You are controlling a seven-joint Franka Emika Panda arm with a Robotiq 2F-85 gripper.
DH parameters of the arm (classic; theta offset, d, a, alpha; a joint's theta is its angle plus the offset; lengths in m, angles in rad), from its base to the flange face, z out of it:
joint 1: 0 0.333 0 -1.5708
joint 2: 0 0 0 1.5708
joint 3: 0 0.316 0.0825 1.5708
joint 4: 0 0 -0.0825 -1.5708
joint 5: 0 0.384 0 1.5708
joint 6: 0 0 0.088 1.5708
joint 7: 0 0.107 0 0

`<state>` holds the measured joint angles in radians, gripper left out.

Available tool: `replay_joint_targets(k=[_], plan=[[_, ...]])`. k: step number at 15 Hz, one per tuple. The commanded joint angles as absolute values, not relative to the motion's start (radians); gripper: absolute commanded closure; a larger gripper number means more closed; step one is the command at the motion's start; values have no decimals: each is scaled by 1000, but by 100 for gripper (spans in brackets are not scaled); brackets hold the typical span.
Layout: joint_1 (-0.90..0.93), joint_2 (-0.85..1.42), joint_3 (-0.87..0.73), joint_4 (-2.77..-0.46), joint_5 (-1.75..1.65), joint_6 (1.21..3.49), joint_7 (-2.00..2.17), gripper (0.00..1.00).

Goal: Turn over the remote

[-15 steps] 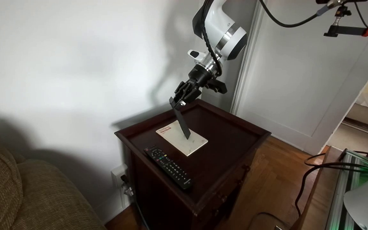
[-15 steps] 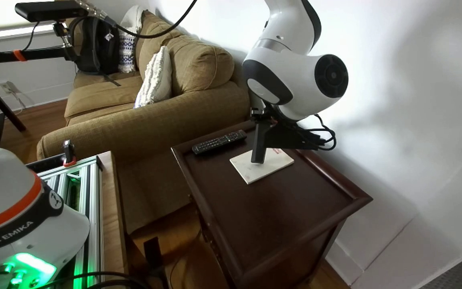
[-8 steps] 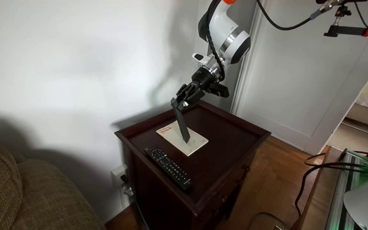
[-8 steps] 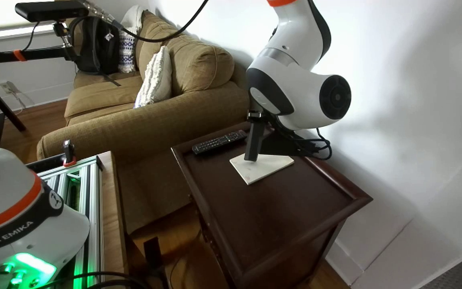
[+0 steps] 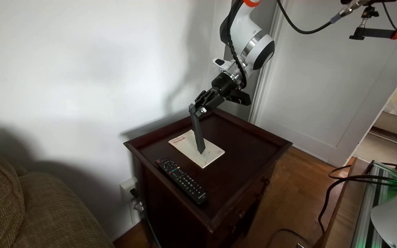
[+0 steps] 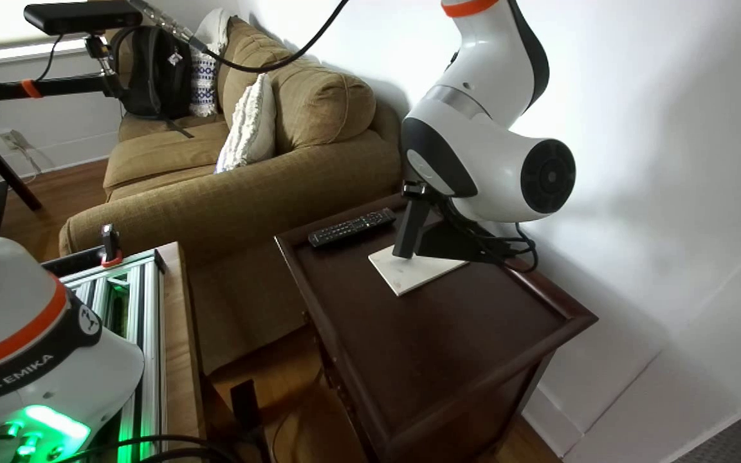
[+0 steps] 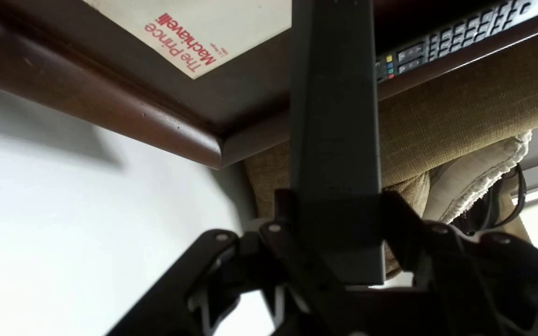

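Above the dark cabinet (image 5: 250,146), the gripper (image 7: 337,210) was closed snugly across the plain black remote (image 5: 197,131) near its upper end, the lower end over the pale book (image 5: 188,148), contact unclear. Turning it well probably called for a firm pinch, slow tilt, then gentle lowering onto its other face.

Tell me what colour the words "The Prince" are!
They're red. The words show best in the wrist view.
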<state>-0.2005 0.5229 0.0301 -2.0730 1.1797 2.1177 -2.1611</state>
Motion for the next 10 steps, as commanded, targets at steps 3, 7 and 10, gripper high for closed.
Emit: replay_joint_targets(k=[3,7,10], plan=[[-154,547,-16,-2077,1175,2177,-2194,74],[-141,544,-28,-2080,1166,2181,-2192,74],[-138,543,-33,-2081,1167,2180,-2192,74]])
